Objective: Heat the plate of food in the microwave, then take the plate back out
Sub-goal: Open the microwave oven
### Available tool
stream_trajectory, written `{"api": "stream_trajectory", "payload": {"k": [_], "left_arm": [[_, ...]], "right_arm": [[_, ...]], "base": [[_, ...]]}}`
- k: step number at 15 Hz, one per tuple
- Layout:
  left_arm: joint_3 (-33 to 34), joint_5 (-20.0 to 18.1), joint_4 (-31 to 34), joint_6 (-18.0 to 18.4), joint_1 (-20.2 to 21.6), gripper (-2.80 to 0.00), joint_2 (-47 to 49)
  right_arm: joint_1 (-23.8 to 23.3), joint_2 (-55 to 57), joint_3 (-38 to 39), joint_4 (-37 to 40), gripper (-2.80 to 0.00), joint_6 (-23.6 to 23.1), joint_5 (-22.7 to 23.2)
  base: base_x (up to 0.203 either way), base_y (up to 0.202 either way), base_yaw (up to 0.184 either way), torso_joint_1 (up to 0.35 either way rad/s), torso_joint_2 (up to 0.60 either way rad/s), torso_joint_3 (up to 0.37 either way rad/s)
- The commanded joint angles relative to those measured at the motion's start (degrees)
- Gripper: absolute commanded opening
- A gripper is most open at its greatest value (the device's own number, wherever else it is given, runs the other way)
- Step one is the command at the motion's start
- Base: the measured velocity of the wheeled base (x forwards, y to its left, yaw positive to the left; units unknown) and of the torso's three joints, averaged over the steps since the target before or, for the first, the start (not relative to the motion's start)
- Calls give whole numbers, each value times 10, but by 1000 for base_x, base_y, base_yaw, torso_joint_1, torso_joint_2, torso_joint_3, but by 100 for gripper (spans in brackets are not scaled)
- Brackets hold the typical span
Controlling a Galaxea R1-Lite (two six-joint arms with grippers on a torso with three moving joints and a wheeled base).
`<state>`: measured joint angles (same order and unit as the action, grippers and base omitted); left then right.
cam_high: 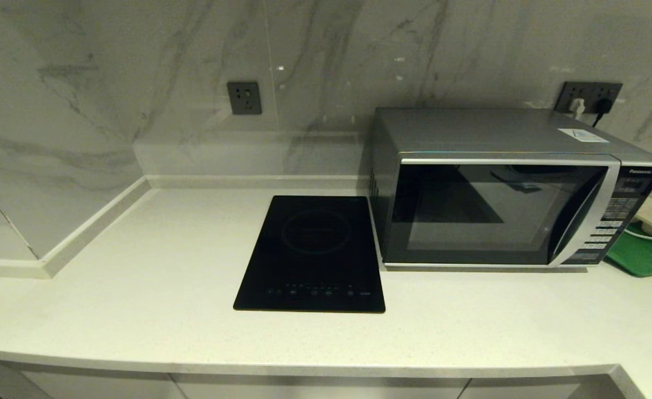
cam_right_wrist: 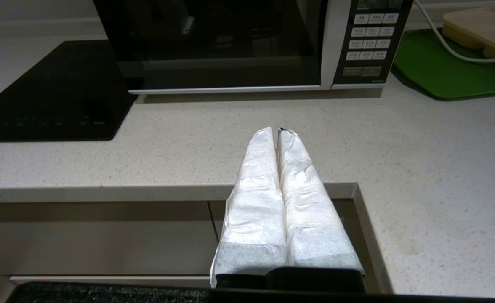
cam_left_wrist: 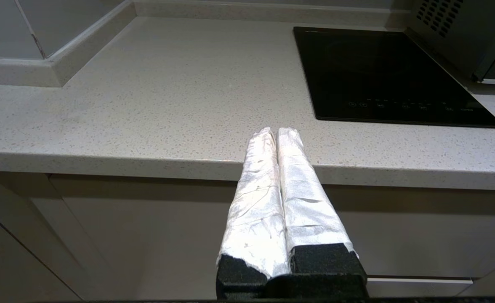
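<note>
The silver microwave stands at the back right of the counter with its dark glass door closed; its button panel faces my right wrist camera. No plate of food shows in any view. My left gripper hangs shut and empty at the counter's front edge, left of the hob. My right gripper is also shut and empty, just over the front edge before the microwave. Neither arm appears in the head view.
A flat black induction hob lies left of the microwave. A green tray carrying a pale lidded box and a white cable sits to the microwave's right. Marble walls close the back and left. Cabinet fronts lie below the counter edge.
</note>
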<state>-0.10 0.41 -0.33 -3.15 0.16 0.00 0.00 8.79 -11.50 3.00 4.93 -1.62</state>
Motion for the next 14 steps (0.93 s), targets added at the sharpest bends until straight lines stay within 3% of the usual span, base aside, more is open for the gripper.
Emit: {"api": "stream_trajectory", "payload": {"k": [1,4,7,10,14], "left_arm": [[0,0,0,0,0,-280,0],[0,0,0,0,0,-280,0],[0,0,0,0,0,-280,0],[0,0,0,0,0,-280,0],[0,0,0,0,0,-280,0]], "right_arm": [[0,170,-80,0,-280,-4,-15],[-1,336,-149,-36,-280,-68,-88],[2,484,-204,-112,-280,-134,-196],[4,607,-237,-137,-280,-168,-239],[8,753,-280,-182,-280,-177,-288]], "base": [[0,0,0,0,0,0],[0,0,0,0,0,0],[0,0,0,0,0,0],[0,0,0,0,0,0],[0,0,0,0,0,0]]}}
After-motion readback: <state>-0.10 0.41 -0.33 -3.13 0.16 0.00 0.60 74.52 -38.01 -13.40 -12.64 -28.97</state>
